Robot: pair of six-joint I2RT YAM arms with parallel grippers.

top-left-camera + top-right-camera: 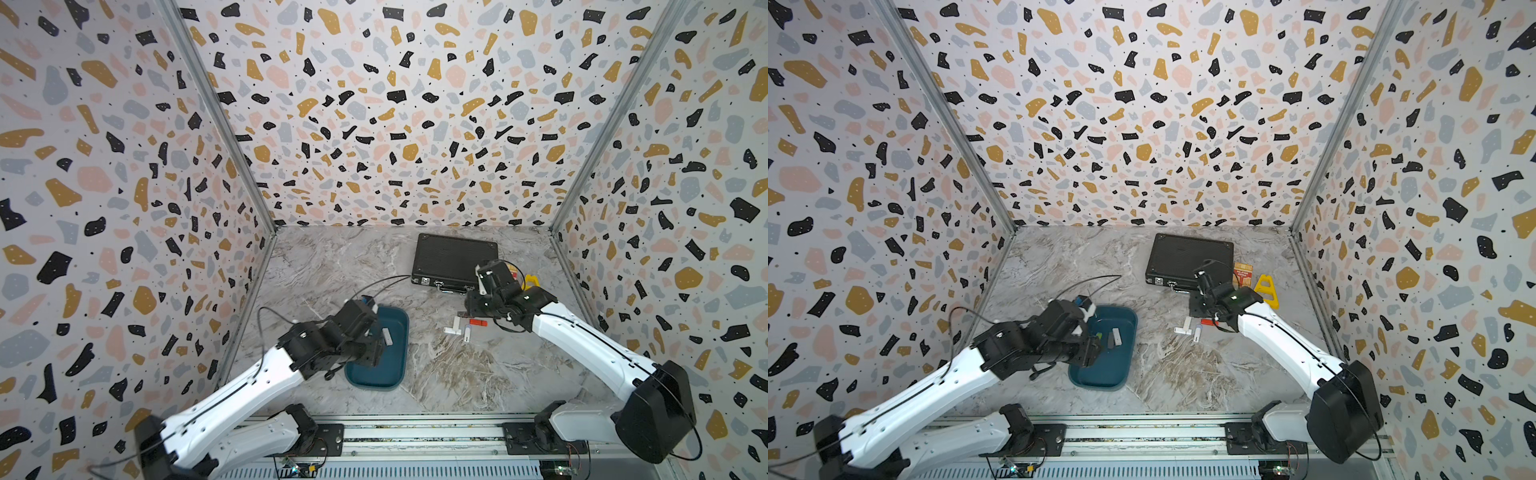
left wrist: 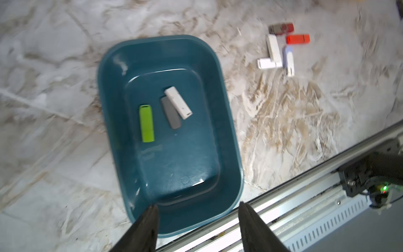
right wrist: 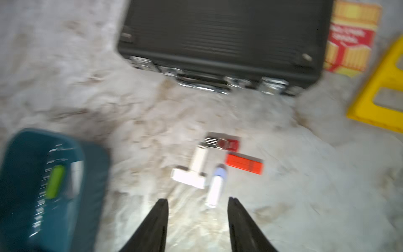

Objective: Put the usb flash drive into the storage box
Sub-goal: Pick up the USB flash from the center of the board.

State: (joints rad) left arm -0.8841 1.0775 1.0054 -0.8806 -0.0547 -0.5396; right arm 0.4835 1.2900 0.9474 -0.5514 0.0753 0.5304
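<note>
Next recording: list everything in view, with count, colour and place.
box: 1, teal, near-left part of the table
sticks in box: 3, green, grey, white, on its floor
loose sticks: 5, red-metal, orange, white, white, white-lilac, clustered on the table right of the box
briefcase: 1, black, far side, shut
pack: 1, red-yellow, right of the briefcase
frame: 1, yellow, beside the pack
table: 1, grey marble
left claw: 1, black, open and empty, over the box
right claw: 1, black, open and empty, near the loose sticks
</note>
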